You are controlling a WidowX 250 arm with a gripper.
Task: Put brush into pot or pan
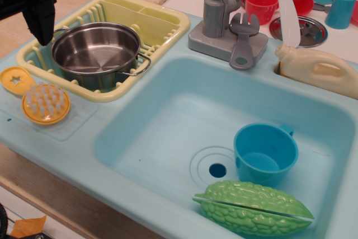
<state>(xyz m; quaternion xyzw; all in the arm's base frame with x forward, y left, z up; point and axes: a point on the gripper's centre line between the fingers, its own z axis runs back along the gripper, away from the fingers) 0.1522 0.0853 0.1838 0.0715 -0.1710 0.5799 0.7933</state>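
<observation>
We judge brush [46, 103] light, stiff, slick plastic; we'd pinch round head's rim. Gripper [40, 20] opening: cannot tell. Pot [96, 53] near.

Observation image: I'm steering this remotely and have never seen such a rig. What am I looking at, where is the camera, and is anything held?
This single view comes from a fixed camera looking down at a toy kitchen sink unit from the front. The black shape at top left is the robot arm's gripper; it hangs above the drying rack and holds nothing, though whether its jaws are open cannot be told here. The steel pot sits in that rack. The orange brush lies bristles up on the counter in front of the rack, still outside the pot, beside a small orange disc. In the basin lie a blue cup and a green toy gourd. Behind are the grey faucet and a cream bottle.
</observation>
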